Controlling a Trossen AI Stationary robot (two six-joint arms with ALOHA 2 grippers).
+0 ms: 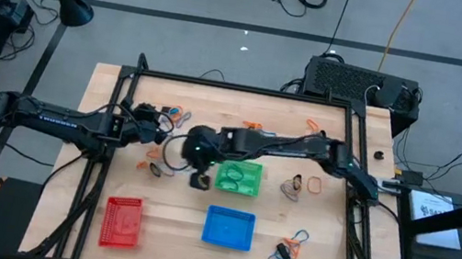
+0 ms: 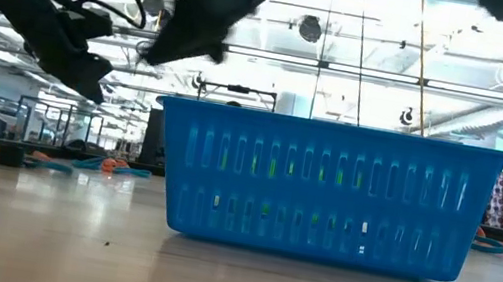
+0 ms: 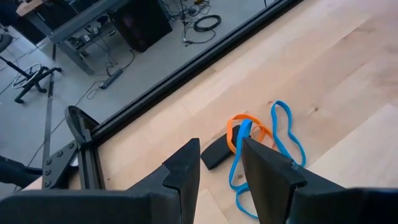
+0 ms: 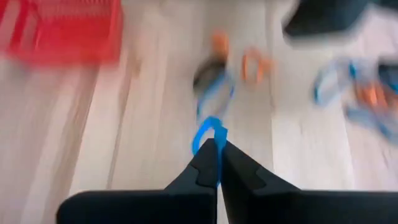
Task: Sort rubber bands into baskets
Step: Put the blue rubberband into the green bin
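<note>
Looking straight down: green basket mid-table, blue basket in front of it, red basket off toward the left front corner. Loose rubber bands lying right of the blue basket, more to the right of the green one and along the far edge of the wooden table. Right gripper reached across to just left of the green basket, but impossible to tell from up there what it's got. Only obvious from the right wrist view: right gripper pinched tight on a blue rubber band, loop sticking out past the fingertips, blurry red basket beyond. Left gripper over the far-left part of the table; its wrist view shows fingers spread apart with nothing between them, above a tangle of blue and orange bands beside a small black piece. Low view mostly filled by the blue basket, both arms dark shapes overhead, no grip detail at all.
</note>
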